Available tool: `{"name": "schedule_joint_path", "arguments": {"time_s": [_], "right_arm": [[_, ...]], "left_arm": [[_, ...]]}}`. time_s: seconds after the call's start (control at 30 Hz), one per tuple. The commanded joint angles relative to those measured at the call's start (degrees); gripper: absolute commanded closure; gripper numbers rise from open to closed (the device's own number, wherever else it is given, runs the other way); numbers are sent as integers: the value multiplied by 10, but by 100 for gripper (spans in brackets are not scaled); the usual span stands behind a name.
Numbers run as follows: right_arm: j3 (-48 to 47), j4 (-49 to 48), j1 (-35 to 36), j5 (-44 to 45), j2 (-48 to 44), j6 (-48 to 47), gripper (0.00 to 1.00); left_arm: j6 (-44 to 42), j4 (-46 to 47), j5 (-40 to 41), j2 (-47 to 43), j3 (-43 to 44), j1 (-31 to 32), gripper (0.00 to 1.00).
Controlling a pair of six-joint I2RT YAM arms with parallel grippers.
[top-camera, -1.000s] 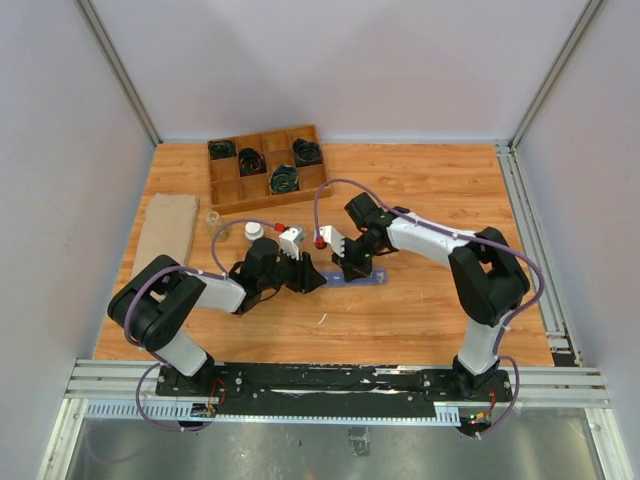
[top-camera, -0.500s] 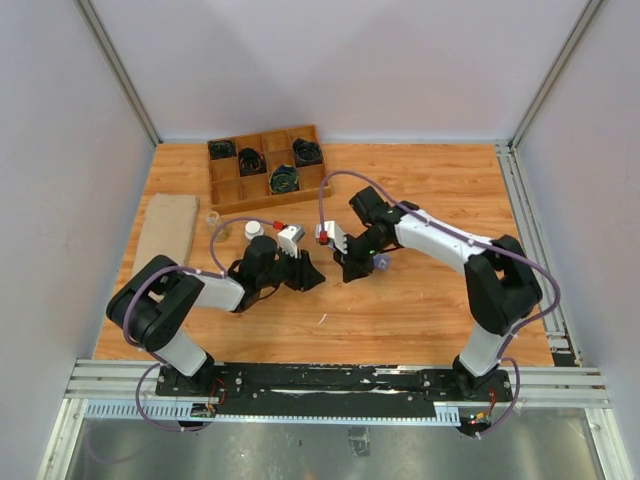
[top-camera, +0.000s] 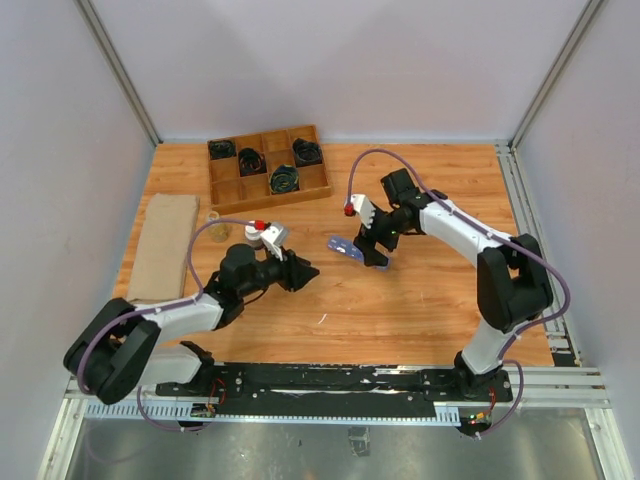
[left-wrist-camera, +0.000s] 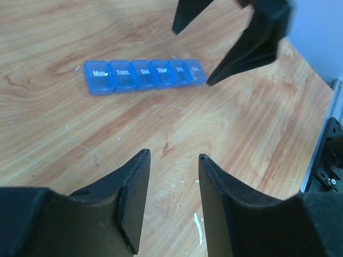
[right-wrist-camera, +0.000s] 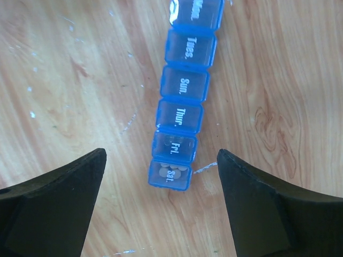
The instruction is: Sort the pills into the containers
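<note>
The blue pill organizer (top-camera: pixel 343 246) lies flat on the table with its lids shut (right-wrist-camera: pixel 182 96) (left-wrist-camera: pixel 144 75). Pale round pills (right-wrist-camera: pixel 171 170) show through the lid of the "Sat." end compartment. My right gripper (right-wrist-camera: pixel 161 154) (top-camera: pixel 373 250) hangs open just over that end, both fingers well clear of the strip. My left gripper (left-wrist-camera: pixel 172 155) (top-camera: pixel 300 272) is open over bare wood, to the near left of the organizer, with nothing between its fingers. A small clear vial (top-camera: pixel 213 216) stands at the left; its contents are too small to make out.
A wooden grid tray (top-camera: pixel 268 190) holding black coils sits at the back left. A cardboard sheet (top-camera: pixel 165 245) lies along the left side. A bottle with a white cap (top-camera: pixel 256 233) stands just behind my left wrist. Metal rails run along the right edge.
My right gripper has opened wide and moved back and to the right. The organizer now lies farther back, at an angle. My left arm has lifted.
</note>
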State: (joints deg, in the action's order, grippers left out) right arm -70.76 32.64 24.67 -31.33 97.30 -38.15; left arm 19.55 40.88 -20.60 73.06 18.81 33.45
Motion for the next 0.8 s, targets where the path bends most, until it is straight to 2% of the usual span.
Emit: {"name": "schedule_joint_path", "arguments": {"time_s": [0.0, 0.17, 0.23, 0.3, 0.33, 0.4, 0.53, 0.63, 0.77], "right_arm": [[-24, 6, -10, 60, 40, -18, 14], [-28, 28, -19, 15, 25, -24, 15], [-22, 42, -21, -15, -16, -27, 14], [-16, 54, -27, -37, -72, -38, 8], [-11, 53, -34, -46, -105, -40, 1], [-6, 41, -64, -70, -169, -23, 1], [-25, 19, -152, -122, -273, 77, 1], [-39, -8, -176, -78, -345, 181, 2], [-20, -50, -176, -37, -463, 232, 1]], "left_arm": [[-11, 24, 11, -66, -29, -4, 54], [6, 6, 5, -134, -51, -4, 53], [23, 4, 4, -173, -58, -4, 44], [41, -3, 15, -223, -59, -5, 23], [48, -11, 24, -250, -54, -4, 14], [58, -46, 49, -302, -31, -5, 2], [55, -184, 71, -355, 70, -8, 1], [53, -266, 62, -356, 155, -8, 1], [50, -325, 38, -351, 237, -8, 1]]}}
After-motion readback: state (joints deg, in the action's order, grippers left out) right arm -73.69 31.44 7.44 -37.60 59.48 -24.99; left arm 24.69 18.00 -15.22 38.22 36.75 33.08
